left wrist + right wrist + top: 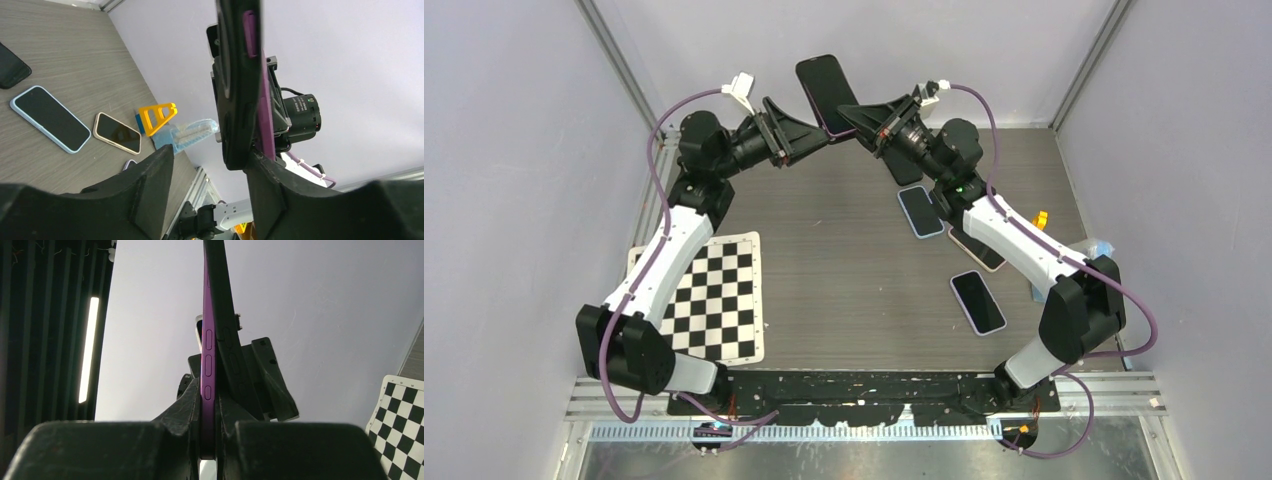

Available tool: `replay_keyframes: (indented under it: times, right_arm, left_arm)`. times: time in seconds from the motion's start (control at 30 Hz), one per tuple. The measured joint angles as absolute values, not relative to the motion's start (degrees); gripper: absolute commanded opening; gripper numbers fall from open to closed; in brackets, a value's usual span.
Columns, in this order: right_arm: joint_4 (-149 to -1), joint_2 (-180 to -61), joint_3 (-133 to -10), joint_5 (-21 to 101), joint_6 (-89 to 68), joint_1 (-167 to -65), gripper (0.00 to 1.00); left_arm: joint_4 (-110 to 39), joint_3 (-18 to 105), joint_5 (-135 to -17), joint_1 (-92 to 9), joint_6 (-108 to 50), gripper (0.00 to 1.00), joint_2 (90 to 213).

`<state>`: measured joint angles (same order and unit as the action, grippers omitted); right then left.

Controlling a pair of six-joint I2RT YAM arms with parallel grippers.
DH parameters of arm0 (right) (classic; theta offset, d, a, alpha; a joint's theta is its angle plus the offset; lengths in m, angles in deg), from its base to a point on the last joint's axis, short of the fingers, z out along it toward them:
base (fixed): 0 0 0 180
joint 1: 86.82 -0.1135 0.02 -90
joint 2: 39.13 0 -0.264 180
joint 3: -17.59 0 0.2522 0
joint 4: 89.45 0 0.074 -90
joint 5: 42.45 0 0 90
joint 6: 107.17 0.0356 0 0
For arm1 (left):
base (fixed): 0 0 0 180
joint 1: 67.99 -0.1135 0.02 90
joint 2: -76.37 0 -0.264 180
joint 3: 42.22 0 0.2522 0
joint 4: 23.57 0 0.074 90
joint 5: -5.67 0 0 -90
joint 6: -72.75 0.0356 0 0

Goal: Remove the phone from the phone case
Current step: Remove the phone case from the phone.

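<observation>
The phone hangs in the air above the far edge of the table, tilted, with its screen dark. Seen edge-on, the purple phone shows 3 oval side buttons, and the black case lies against it. The right gripper is clamped on the purple edge. The left gripper has its jaws spread: 1 finger touches the phone and the other stands apart.

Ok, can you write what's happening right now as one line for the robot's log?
right tool: shut on phone | left tool: open around phone | phone: up off table
</observation>
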<state>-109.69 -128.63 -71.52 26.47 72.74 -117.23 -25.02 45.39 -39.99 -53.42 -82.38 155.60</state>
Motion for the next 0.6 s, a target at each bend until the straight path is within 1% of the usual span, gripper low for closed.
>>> replay_keyframes:
  times: [0.07,0.2,0.23,0.27,0.3,0.33,0.4,0.6]
  right_arm:
    - [-109.1,-128.6,-71.5,26.5,72.4,-117.2,0.01]
    - [-107.7,-128.6,-71.5,26.5,71.6,-117.2,0.01]
    - [-107.5,-128.6,-71.5,26.6,71.4,-117.2,0.01]
    - [-107.2,-128.6,-71.5,26.7,71.2,-117.2,0.01]
    - [-106.7,-128.6,-71.5,26.8,71.0,-117.1,0.01]
    - [-106.3,-128.6,-71.5,26.9,70.7,-117.1,0.01]
    - [-105.5,-128.8,-71.5,27.3,70.1,-117.0,0.01]
    - [-104.3,-129.2,-71.1,28.4,69.8,-116.6,0.01]
  left_arm:
    - [-26.1,46.2,-40.6,-53.4,-82.4,0.42,155.7]
    - [-28.3,47.6,-41.8,-53.1,-82.3,0.40,156.3]
    - [-28.4,47.7,-41.9,-53.1,-82.5,0.38,156.6]
    - [-28.5,47.8,-41.9,-53.1,-82.7,0.33,157.0]
    - [-28.5,47.8,-41.9,-53.1,-82.8,0.26,157.5]
    - [-28.6,47.9,-42.0,-53.1,-82.9,0.13,157.8]
    - [-28.8,48.1,-42.1,-53.1,-82.8,0.00,158.7]
    - [-34.6,51.4,-43.2,-53.0,-78.1,0.00,160.9]
